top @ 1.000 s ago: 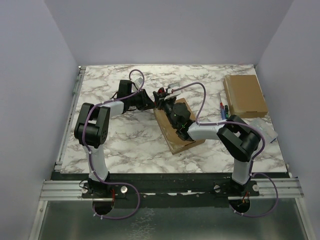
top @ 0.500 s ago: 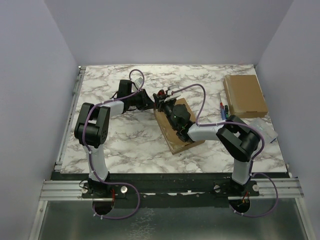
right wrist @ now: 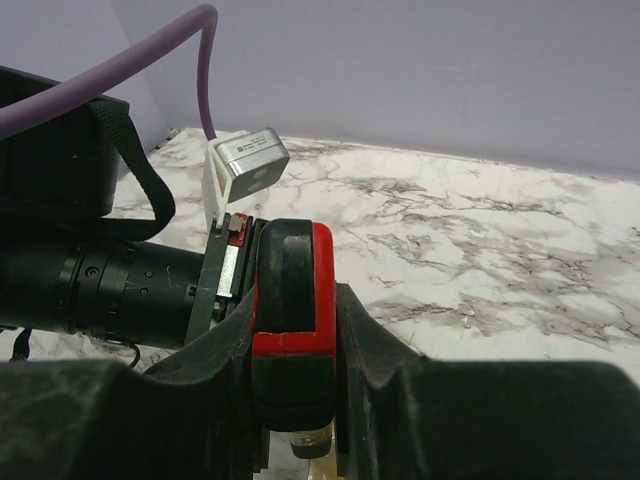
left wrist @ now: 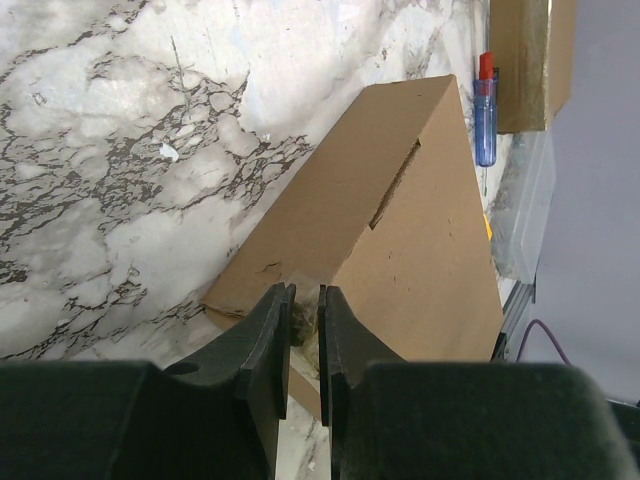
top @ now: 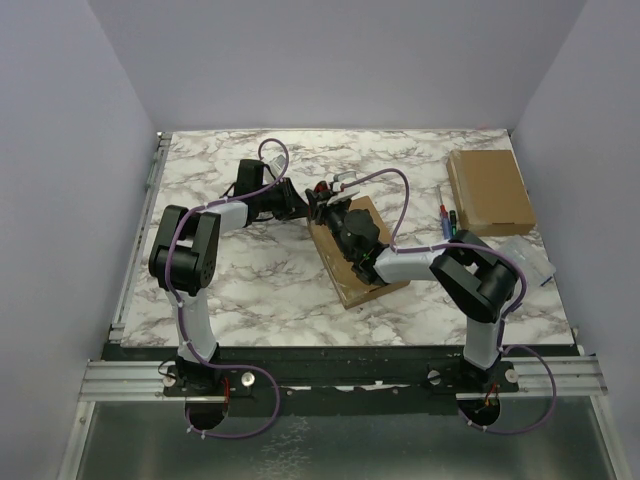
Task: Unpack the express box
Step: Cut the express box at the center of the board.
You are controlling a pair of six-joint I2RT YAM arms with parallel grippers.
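Lying flat on the desk (top: 250, 285), the box (left wrist: 400, 230) has one corner nipped in the narrow left claw (left wrist: 303, 300), while the right claw (right wrist: 292, 322), close beside it over the same end, clamps a red-and-black tool (right wrist: 290, 285).

The left arm (top: 185, 255) and right arm (top: 480, 280) share white links and black joints; purple cables (right wrist: 207, 90) loop along them. Black fingers (left wrist: 262, 340), with a white camera block (right wrist: 245, 165) behind.
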